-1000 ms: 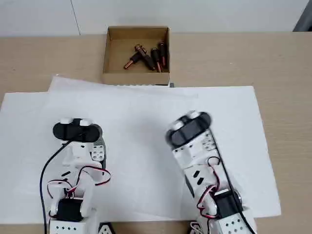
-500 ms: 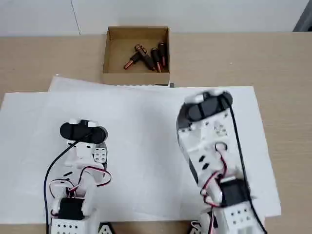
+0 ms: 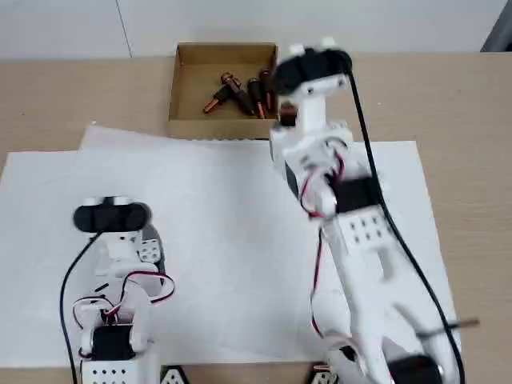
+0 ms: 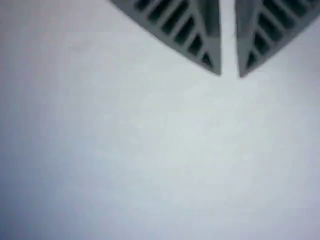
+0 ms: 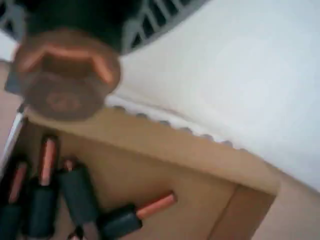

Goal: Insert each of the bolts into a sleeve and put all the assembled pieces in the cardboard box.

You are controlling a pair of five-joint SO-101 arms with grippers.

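Looking first at the table (image 3: pixel 464 96), we see the white paper (image 3: pixel 224 240) spread over its near half, with both arms above it. The right arm (image 3: pixel 360 232) is stretched far forward, across the paper's far edge. The left arm (image 3: pixel 120 264) is folded low near its base, well apart from the task's things.

The cardboard box (image 3: pixel 220 128) sits just past the paper's far edge. Several assembled pieces (image 3: pixel 240 92) lie loosely on its floor, toward its right side. In the right wrist view they are dark sleeves with copper bolt ends sticking out (image 5: pixel 135 212).

The right gripper (image 5: pixel 100 30) is clamped on one more assembled piece (image 5: pixel 65 82). We see its copper hex head almost end-on, so its long axis runs roughly along the camera's line of sight. From above, the piece (image 3: pixel 286 118) hangs at the box's near right corner, about over the wall and not clearly inside. We judge the open interior lies a little to the robot's left and farther away. A short shift that way comes before any release. Let go here, the piece could strike the rim and fall outside.

The left gripper (image 4: pixel 229 70) hangs just over bare paper. Its fingertips are drawn nearly together, with a thin slit between them and nothing held.
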